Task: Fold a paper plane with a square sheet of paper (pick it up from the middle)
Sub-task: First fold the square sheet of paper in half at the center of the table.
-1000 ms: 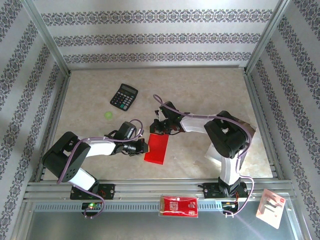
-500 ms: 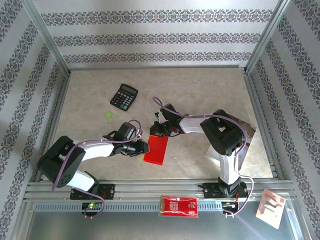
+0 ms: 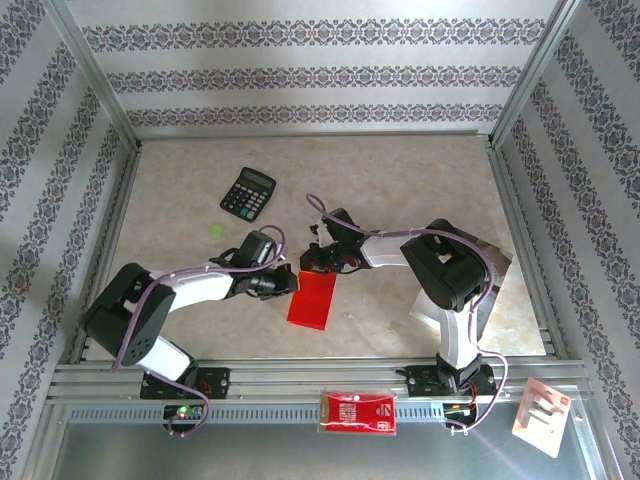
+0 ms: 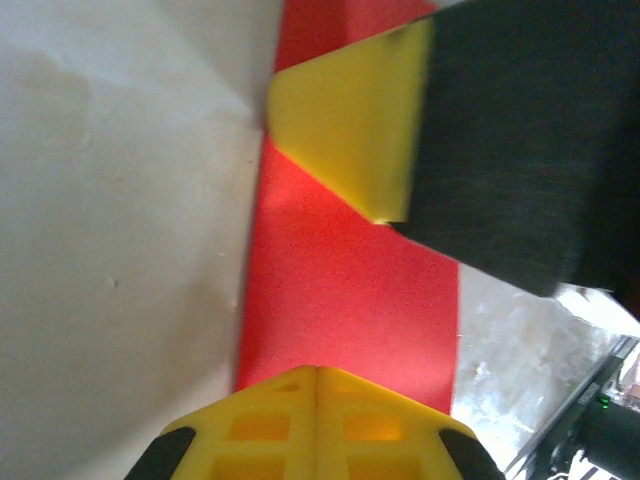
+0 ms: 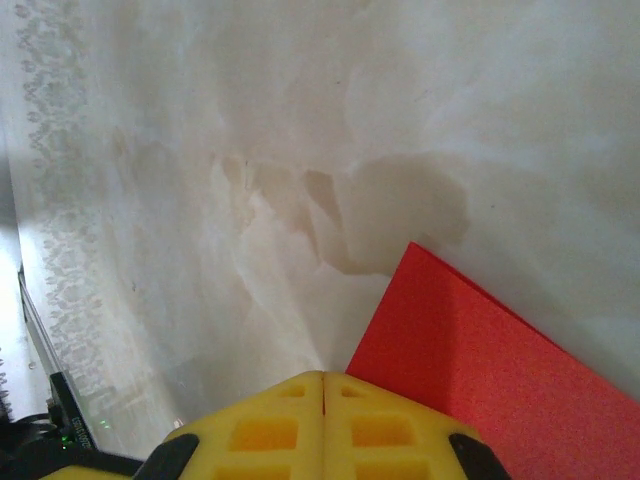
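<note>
The square sheet of paper (image 3: pixel 313 298) is bright red and lies flat on the table, folded into a narrow rectangle. My left gripper (image 3: pixel 291 283) is at its left edge near the far corner, jaws shut, tips over the red paper (image 4: pixel 350 290) with nothing between them. My right gripper (image 3: pixel 319 263) is shut at the sheet's far edge. In the left wrist view its yellow fingertip (image 4: pixel 350 130) rests on the paper. In the right wrist view the shut right gripper (image 5: pixel 323 376) sits beside a corner of the paper (image 5: pixel 500 380).
A black calculator (image 3: pixel 248 192) and a small green dot (image 3: pixel 215 230) lie at the far left. A grey sheet (image 3: pixel 500 262) lies under the right arm. A red-and-white packet (image 3: pixel 357 411) and a white packet (image 3: pixel 541 415) sit at the front rail.
My left gripper slid along the paper's left edge toward the far side, opening briefly and shutting again. The right gripper has stayed on the far edge.
</note>
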`<state>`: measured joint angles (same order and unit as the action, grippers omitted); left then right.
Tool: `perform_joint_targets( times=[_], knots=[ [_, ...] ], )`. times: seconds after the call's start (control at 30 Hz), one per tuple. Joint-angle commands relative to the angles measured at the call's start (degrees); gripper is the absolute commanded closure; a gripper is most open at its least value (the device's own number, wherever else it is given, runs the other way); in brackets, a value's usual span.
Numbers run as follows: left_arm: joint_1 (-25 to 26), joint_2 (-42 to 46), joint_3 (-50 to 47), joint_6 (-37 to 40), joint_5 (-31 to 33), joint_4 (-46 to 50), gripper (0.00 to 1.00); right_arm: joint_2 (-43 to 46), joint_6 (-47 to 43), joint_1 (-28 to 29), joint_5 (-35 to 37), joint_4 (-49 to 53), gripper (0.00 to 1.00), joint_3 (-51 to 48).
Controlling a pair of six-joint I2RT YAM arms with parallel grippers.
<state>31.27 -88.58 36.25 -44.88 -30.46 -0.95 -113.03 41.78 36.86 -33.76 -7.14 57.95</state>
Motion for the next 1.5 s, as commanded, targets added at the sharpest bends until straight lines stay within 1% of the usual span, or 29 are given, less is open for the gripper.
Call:
perform_joint_targets(
  times=[0.0, 0.23, 0.63, 0.83, 1.0, 1.1, 1.2, 1.27, 1.37, 1.47],
  knots=[
    [-0.59, -2.84, 1.57, 1.89, -1.76, -1.38, 1.00, -2.09, -1.43, -0.21, 2.71, 3.87, 1.00, -1.71],
    [-0.42, -4.45, -2.59, -0.31, -5.00, -5.22, 1.00, -2.45, -1.17, -0.35, 3.22, 4.15, 1.00, -1.79],
    [1.64, 0.30, -7.98, 0.08, -6.73, -2.41, 1.00, -3.03, -0.04, -0.30, 4.66, 4.76, 1.00, -2.23],
    [3.16, 3.70, -9.77, 0.87, -6.81, 1.17, 1.00, -3.36, 0.08, -0.29, 4.75, 4.76, 1.00, -2.05],
    [3.37, 7.82, -9.52, 2.45, -7.09, 4.98, 1.00, -3.33, -0.01, -0.22, 4.64, 4.85, 1.00, -2.05],
    [3.28, 10.34, -8.59, 1.95, -6.04, 4.38, 1.00, -3.33, -0.17, -0.22, 4.72, 4.93, 1.00, -2.14],
    [3.29, 11.55, -7.56, 0.51, -4.48, 1.81, 1.00, -3.29, -0.12, -0.15, 4.77, 4.85, 1.00, -2.37],
    [3.28, 11.14, -6.95, 0.06, -3.42, -0.10, 1.00, -3.34, -0.12, -0.14, 4.80, 4.75, 1.00, -2.38],
    [3.27, 7.80, -5.31, 1.45, -2.39, 0.45, 1.00, -3.42, -0.12, -0.19, 4.76, 4.76, 1.00, -2.31],
    [3.28, 4.08, -5.38, 0.93, -4.41, -1.53, 1.00, -3.42, -0.04, -0.19, 4.89, 4.76, 1.00, -2.15]
  ],
)
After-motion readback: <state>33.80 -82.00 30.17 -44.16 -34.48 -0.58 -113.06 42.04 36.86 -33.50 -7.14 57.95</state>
